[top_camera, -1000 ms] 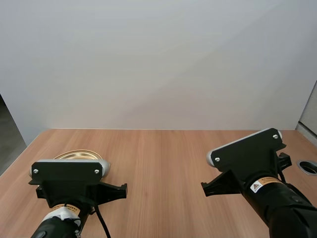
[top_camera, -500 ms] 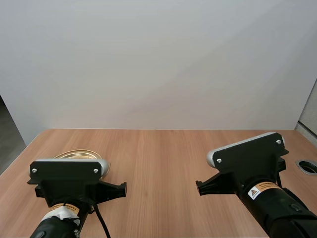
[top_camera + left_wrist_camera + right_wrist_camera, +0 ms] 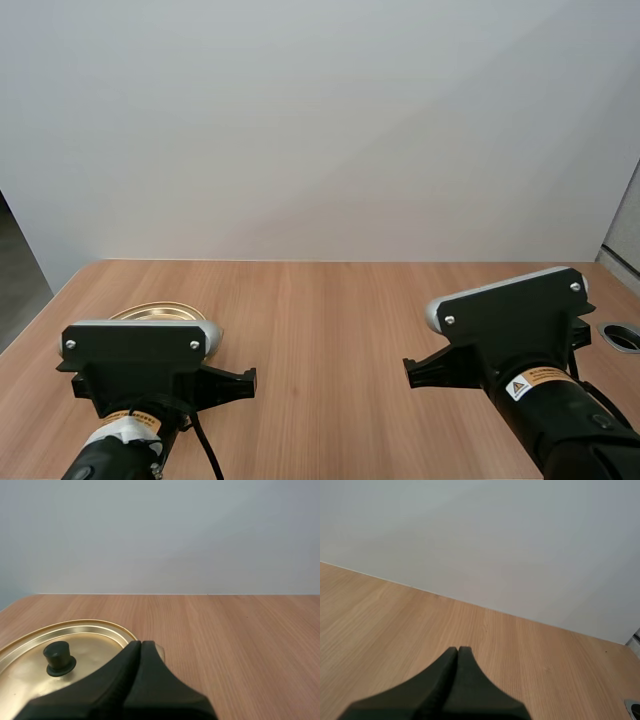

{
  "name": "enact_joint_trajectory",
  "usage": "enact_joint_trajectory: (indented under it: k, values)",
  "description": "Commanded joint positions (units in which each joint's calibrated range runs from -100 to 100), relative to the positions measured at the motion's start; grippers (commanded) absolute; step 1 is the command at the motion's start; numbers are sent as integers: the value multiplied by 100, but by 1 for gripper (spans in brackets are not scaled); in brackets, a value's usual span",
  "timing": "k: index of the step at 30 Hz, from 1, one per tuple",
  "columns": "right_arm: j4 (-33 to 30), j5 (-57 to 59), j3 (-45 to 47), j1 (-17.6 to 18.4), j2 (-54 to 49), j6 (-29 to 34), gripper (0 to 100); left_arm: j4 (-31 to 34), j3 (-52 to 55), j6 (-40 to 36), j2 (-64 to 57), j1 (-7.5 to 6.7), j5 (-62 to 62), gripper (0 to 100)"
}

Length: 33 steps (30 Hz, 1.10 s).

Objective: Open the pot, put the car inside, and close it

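Observation:
A gold pot lid (image 3: 60, 645) with a small dark knob (image 3: 59, 657) lies just ahead of my left gripper (image 3: 141, 644), whose fingers lie together as one dark wedge, shut on nothing. In the high view a sliver of the gold lid (image 3: 160, 312) shows beyond the left arm's camera plate. My right gripper (image 3: 458, 650) is likewise shut on nothing, held above bare wooden table (image 3: 395, 625).
The wooden table (image 3: 320, 320) runs back to a plain white wall. A round cable hole (image 3: 622, 336) sits at the table's right edge, and it also appears in the right wrist view as the cable hole (image 3: 635, 709).
The right arm has shifted: first a little left and down, then slightly to the right. The left arm and the lid have not moved.

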Motion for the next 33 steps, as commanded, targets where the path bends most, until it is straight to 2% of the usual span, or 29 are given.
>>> enact_joint_trajectory:
  k: [1, 27, 30, 33]
  values:
    - [0, 12, 4, 3, -3, 3, 0, 5, 0, 3, 0, 2, -2, 0]
    - [36, 12, -8, 3, -3, 25, 0, 5, 0, 3, 0, 2, -2, 0]
    - [-44, 12, 6, 3, -3, 408, 0, 5, 0, 3, 0, 2, -2, 0]
    - [-441, -80, 20, 3, -3, 930, 0, 5, 0, 3, 0, 2, -2, 0]
